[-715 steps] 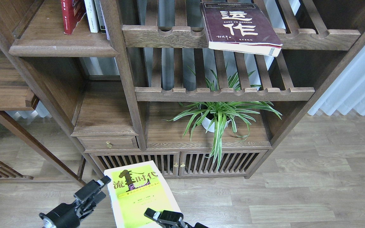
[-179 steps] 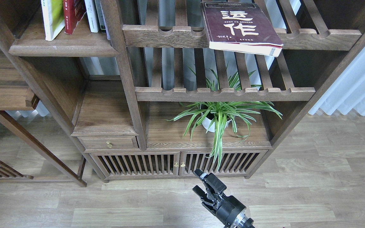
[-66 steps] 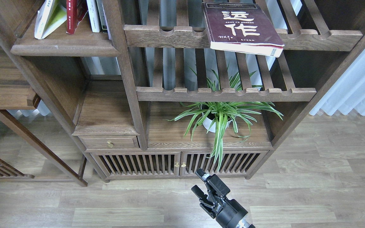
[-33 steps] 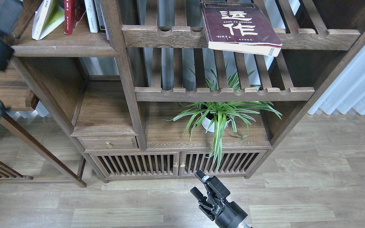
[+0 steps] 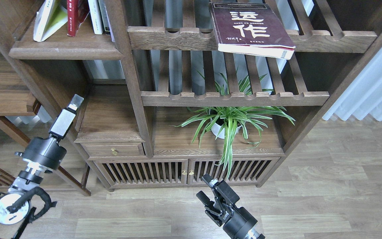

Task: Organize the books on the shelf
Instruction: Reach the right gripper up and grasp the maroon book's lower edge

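The lime-yellow book [image 5: 46,18] leans to the left, splayed, on the solid dark-brown shelf [image 5: 65,49] at the upper left. The red book [image 5: 75,15] stands just right of it. The thick maroon book [image 5: 250,26] with white characters lies flat on the top slatted rack, its corner hanging over the front rail. My left gripper [image 5: 75,100] is seen edge-on below the shelf, beside the cabinet's side, holding nothing visible. My right gripper [image 5: 204,188] is open and empty, low in front of the cabinet doors.
White books [image 5: 95,16] stand right of the red one against the upright post [image 5: 124,49]. A potted spider plant [image 5: 225,122] sits on the lower board. A second slatted rack [image 5: 234,98] lies above it. A small drawer [image 5: 113,150] sits lower left.
My left arm has come down from the upper-left shelf to the lower left, empty. The lime-yellow book stays leaning on the shelf. My right gripper has barely moved.
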Motion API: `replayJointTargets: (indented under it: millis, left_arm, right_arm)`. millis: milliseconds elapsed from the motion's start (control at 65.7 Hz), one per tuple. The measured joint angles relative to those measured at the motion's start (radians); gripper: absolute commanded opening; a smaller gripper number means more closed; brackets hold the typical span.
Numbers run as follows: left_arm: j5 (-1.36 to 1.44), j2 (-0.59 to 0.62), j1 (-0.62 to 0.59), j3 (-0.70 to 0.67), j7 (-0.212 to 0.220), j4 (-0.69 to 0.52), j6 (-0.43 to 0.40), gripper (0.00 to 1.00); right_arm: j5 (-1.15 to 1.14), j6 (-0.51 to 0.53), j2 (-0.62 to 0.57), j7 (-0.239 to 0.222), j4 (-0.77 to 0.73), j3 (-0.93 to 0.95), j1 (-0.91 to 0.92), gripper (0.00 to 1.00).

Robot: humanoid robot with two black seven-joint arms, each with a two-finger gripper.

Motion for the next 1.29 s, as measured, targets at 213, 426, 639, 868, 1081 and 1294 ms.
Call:
replayJointTargets:
  millis: [213, 426, 639, 868, 1081, 1294]
  left_arm:
    - [-0.003, 0.006, -0.006, -0.057, 0.002, 0.076, 0.0, 1.0]
    - [-0.009, 0.006, -0.006, -0.075, 0.006, 0.12, 0.0, 1.0]
    - [-0.01, 0.006, -0.006, -0.08, 0.007, 0.123, 0.0, 1.0]
    - [-0.01, 0.006, -0.012, -0.082, 0.005, 0.128, 0.0, 1.0]
    - [-0.01, 0.005, -0.013, -0.084, -0.006, 0.15, 0.0, 1.0]
    - [-0.011, 0.001, -0.013, -0.084, -0.007, 0.156, 0.0, 1.0]
  right_arm:
    - [-0.034, 0.0, 0.0, 0.0, 0.162, 0.118, 0.042, 1.0]
    - [-0.106, -0.053, 0.0, 0.069, 0.237, 0.137, 0.135, 1.0]
    - [-0.113, -0.141, 0.0, 0.237, 0.203, 0.137, 0.288, 1.0]
    - [-0.114, -0.164, 0.0, 0.364, 0.133, 0.147, 0.42, 1.0]
    - [-0.114, -0.198, 0.0, 0.407, 0.127, 0.167, 0.453, 1.0]
    - [-0.114, -0.223, 0.0, 0.408, 0.09, 0.21, 0.483, 1.0]
